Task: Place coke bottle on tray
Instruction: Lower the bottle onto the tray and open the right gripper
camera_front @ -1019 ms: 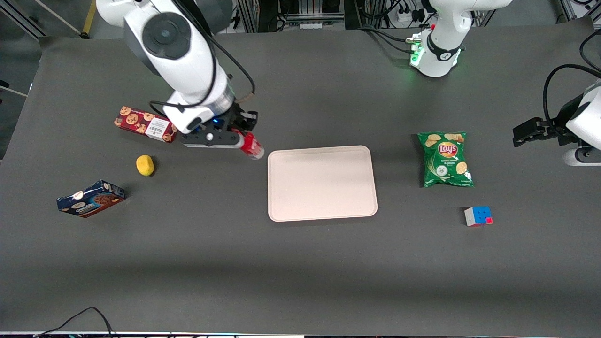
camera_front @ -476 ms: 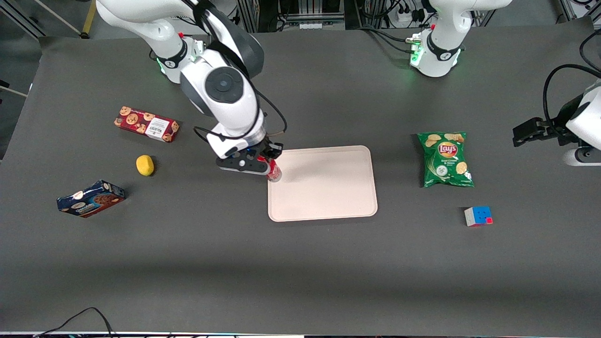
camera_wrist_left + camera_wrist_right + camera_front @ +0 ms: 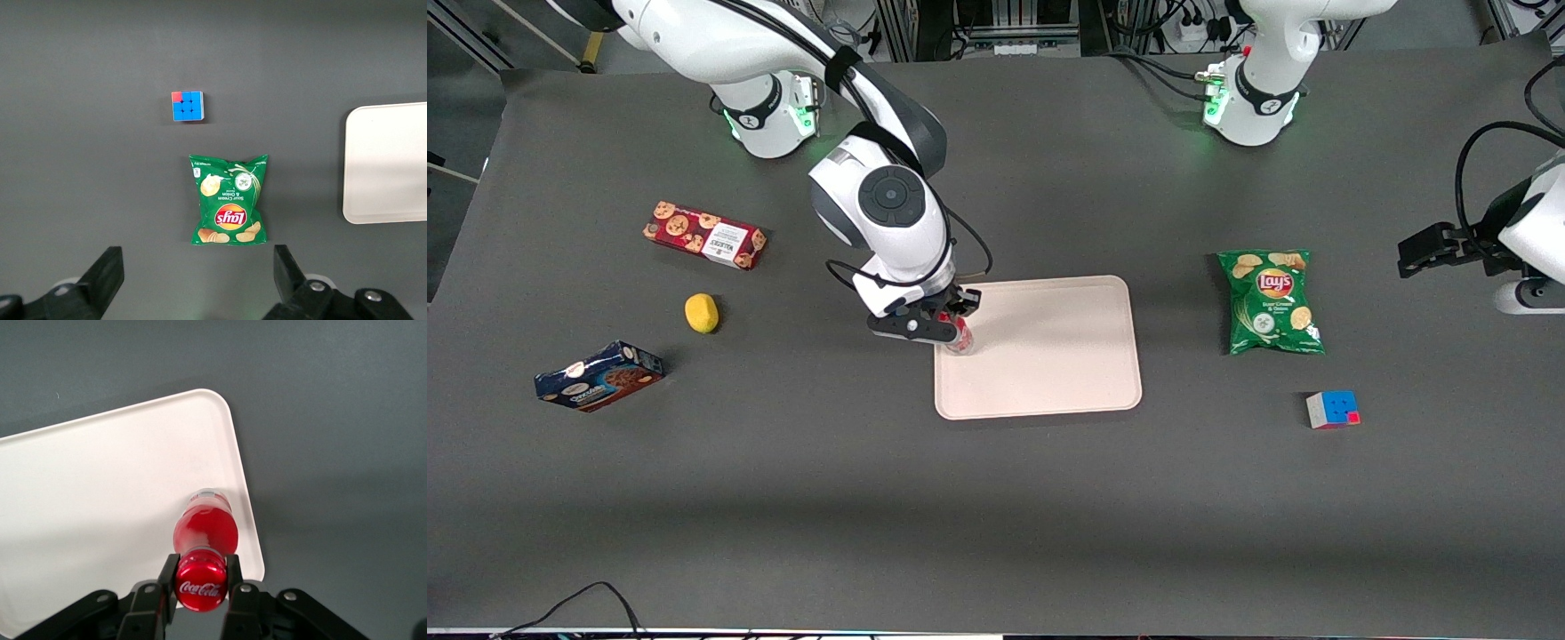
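Note:
My right gripper (image 3: 951,327) is shut on the coke bottle (image 3: 959,338), gripping it at the red cap (image 3: 200,585). The bottle (image 3: 205,528) stands upright with its clear base on or just above the pale pinkish-beige tray (image 3: 1040,351), close to the tray's edge toward the working arm's end. In the right wrist view the fingers (image 3: 167,577) press both sides of the cap, and the tray (image 3: 100,500) lies under the bottle. The tray's edge also shows in the left wrist view (image 3: 390,163).
A green Lay's chip bag (image 3: 1270,302) and a Rubik's cube (image 3: 1332,410) lie toward the parked arm's end. A red cookie box (image 3: 704,235), a lemon (image 3: 702,313) and a blue cookie box (image 3: 599,376) lie toward the working arm's end.
My right gripper has carried the bottle from beside the red cookie box toward the tray and lowered it over the tray's edge. The bottle has gone from tilted to upright.

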